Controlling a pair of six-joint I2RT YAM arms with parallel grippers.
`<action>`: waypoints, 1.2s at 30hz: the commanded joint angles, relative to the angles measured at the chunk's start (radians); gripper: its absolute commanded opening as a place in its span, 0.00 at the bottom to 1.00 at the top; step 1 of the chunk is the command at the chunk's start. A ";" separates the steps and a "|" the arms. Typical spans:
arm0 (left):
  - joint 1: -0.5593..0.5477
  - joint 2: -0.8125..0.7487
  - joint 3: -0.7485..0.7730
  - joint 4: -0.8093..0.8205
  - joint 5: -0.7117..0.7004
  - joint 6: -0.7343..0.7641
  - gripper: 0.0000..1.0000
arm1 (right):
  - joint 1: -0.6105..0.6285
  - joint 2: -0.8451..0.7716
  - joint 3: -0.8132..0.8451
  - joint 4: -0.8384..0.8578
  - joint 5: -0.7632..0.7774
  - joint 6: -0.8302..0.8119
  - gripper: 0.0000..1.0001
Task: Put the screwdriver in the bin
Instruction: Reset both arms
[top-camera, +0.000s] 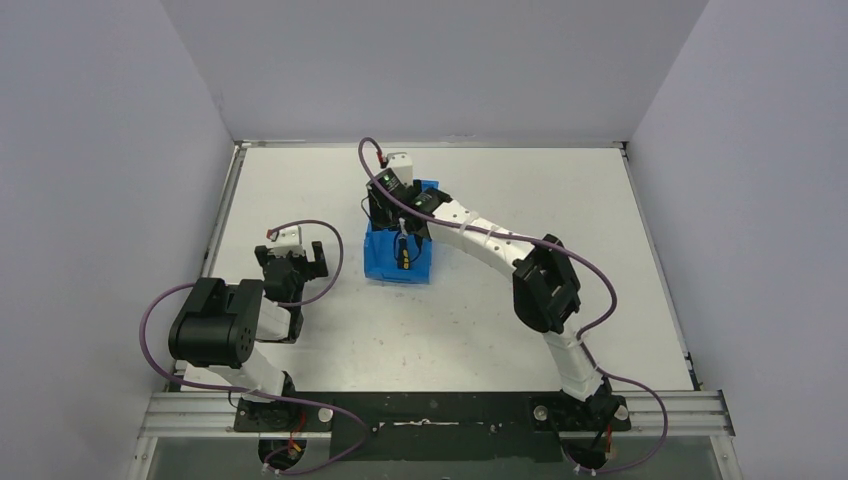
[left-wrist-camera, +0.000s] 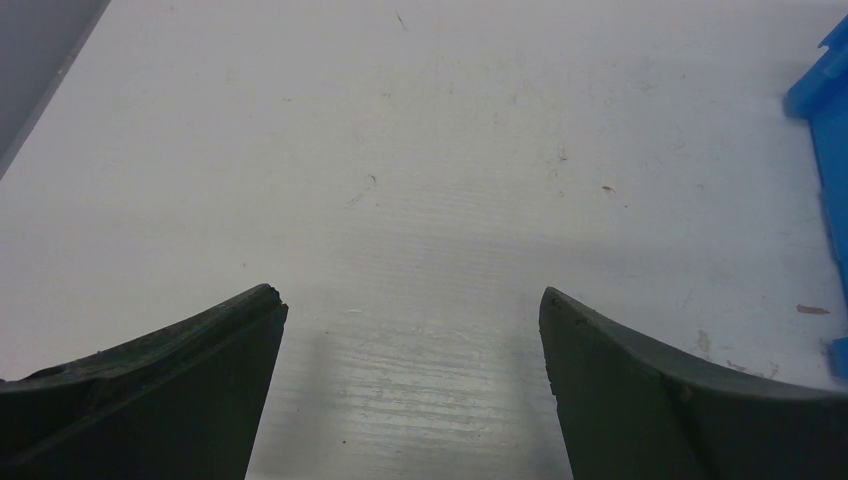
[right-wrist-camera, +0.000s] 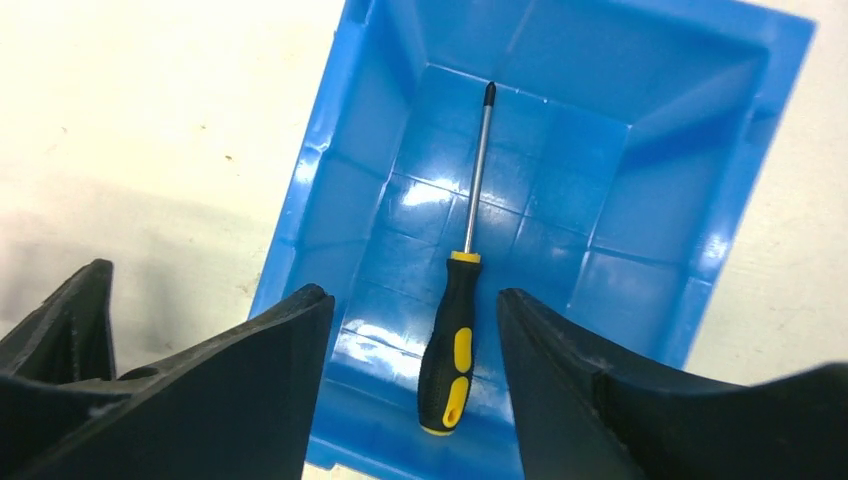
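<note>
1. Right jaws, closest to the wrist lens, stand apart and hold nothing; the yellow-and-black handle shows in the gap between them, untouched.
2. Screwdriver (right-wrist-camera: 463, 270) lies flat on the floor of the bin (right-wrist-camera: 340, 170), with its tip toward the far wall and its handle end close to the near wall. I judge the placing done, so the risks below all belong to the withdrawal.
3. Risk: the jaws flank the handle in the wrist view. If they drop or close here they could pinch the handle again or nudge it, and the tool would come back out with the arm. I cannot tell how high they sit above it.
4. Risk: the overhead view has the right arm (top-camera: 480, 235) reaching across the bin (top-camera: 380, 262). A sideways retreat rather than a straight lift could hook a wall and drag or tip the bin. It is light plastic, I judge, and nothing pins it to the counter (right-wrist-camera: 150, 150).
5. Risk: if the bin tips toward the handle end, the tool could slide out. I cannot tell whether that near wall is the lower one.
6. Risk: the purple cable (top-camera: 372, 160) loops just above the bin's far end and might catch the rim on the way up.
7. Left jaws are spread over bare counter (left-wrist-camera: 400, 150), gripping nothing, with a blue corner (left-wrist-camera: 825, 110) at the frame's right edge. Any swing to the right from that arm (top-camera: 240, 330) would shove the bin.
</note>
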 joint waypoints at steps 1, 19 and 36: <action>0.003 -0.001 0.026 0.054 0.007 0.007 0.97 | 0.014 -0.111 0.085 -0.042 0.070 -0.036 0.65; 0.003 -0.001 0.026 0.054 0.007 0.007 0.97 | 0.044 -0.168 0.408 -0.195 0.167 -0.216 1.00; 0.003 -0.001 0.026 0.054 0.007 0.008 0.97 | -0.235 -0.479 0.185 -0.226 0.104 -0.427 1.00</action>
